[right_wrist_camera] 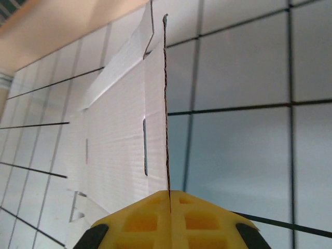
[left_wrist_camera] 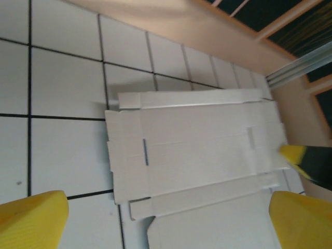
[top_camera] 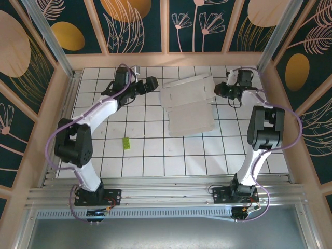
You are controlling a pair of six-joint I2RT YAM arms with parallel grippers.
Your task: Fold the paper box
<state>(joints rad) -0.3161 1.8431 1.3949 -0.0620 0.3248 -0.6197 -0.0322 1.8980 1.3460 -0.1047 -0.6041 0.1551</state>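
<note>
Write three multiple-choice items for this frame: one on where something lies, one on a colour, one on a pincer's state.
1. Where does the yellow-green scrap lie relative to the paper box?
A. on the tiles to its near left, apart from it
B. on top of it
C. tucked under it
2. Which colour is the paper box's upward face?
A. cyan
B. whitish-grey
C. red
3. What is the right pincer doing?
A. hanging open
B. gripping the scrap
C. shut on the paper box's edge
Answers: 1 A, the top view shows bare tiles between them; 2 B, the top view shows it pale; 3 C, the right wrist view shows the card edge pinched between the yellow fingers.
</note>
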